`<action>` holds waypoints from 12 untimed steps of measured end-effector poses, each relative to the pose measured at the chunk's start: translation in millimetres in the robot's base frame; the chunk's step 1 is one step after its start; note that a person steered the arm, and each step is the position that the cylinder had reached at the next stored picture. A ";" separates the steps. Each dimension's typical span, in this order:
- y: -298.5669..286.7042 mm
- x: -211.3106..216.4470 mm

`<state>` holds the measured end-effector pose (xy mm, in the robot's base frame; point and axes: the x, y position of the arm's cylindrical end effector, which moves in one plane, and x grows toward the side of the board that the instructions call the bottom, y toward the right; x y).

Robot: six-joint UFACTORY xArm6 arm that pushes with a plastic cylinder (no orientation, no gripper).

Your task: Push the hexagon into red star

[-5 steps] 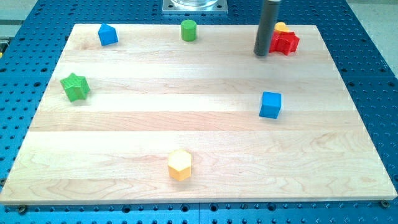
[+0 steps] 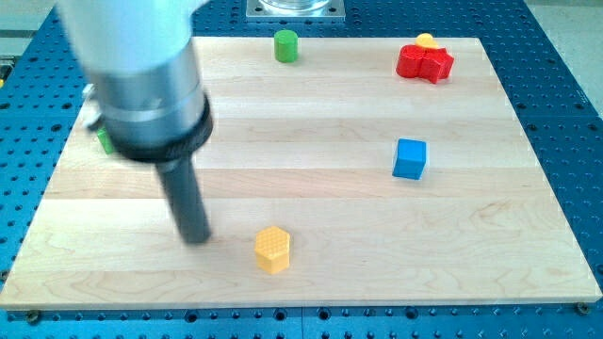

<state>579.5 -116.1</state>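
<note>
The yellow hexagon (image 2: 272,249) lies near the view's bottom, a little left of centre. The red star (image 2: 425,63) sits at the view's top right, with a small yellow block (image 2: 426,40) touching its far side. My tip (image 2: 196,237) sweeps low over the board just left of the hexagon, a short gap apart from it. The arm's wide grey body (image 2: 141,75) fills the view's upper left.
A blue cube (image 2: 410,158) stands right of centre, between the hexagon and the star. A green cylinder (image 2: 285,45) stands at the top centre. A green block (image 2: 104,141) shows only as a sliver behind the arm at the left. The wooden board (image 2: 330,207) ends at a blue perforated table.
My tip has swept from beside the red star at the top right down to the lower left, next to the hexagon. The arm now hides the blue block and most of the green star.
</note>
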 end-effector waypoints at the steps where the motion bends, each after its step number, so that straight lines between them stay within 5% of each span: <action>1: 6.0 39.3; 4: 158.1 -34.0; 7: 202.7 -37.9; 9: 164.6 -117.7; 12: 255.1 -171.8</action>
<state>407.6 139.0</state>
